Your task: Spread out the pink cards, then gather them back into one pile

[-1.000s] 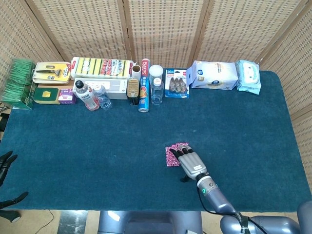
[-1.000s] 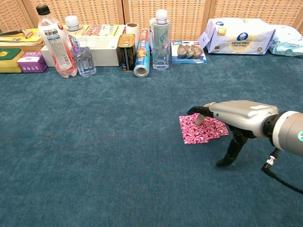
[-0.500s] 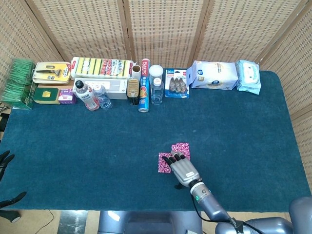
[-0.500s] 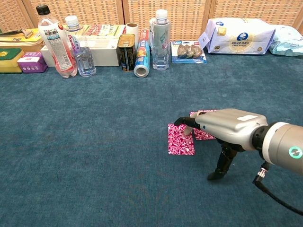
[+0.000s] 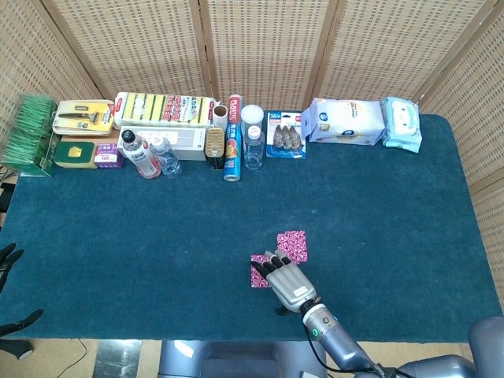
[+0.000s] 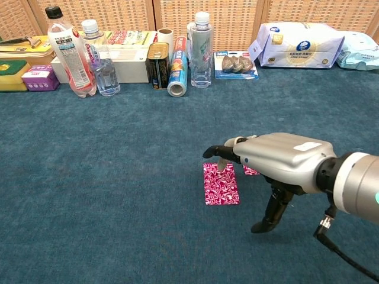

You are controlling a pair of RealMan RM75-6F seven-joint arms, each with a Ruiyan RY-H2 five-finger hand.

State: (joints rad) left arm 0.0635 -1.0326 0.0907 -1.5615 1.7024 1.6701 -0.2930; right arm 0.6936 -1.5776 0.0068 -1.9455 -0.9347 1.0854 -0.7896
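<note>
- The right hand (image 6: 269, 163) had drawn one pink card (image 6: 221, 183) further toward the robot's left and nearer the front edge of the bench (image 5: 157, 244) than it lay half a second before; a second pink card (image 5: 292, 241) stayed where it was.
- In the head view the two cards now looked just parted, where a second earlier they sat as one overlapping pile.
- The right hand lay palm down, fingertips (image 6: 222, 166) lifted just above the near card and the thumb propped on the cloth; it gripped nothing.
- How many cards made up the pile could not be told.
- The left hand (image 5: 9, 264) showed only as dark fingers at the frame edge, apparently open and idle.
- Judged from this, spreading was under way and gathering not begun.
</note>
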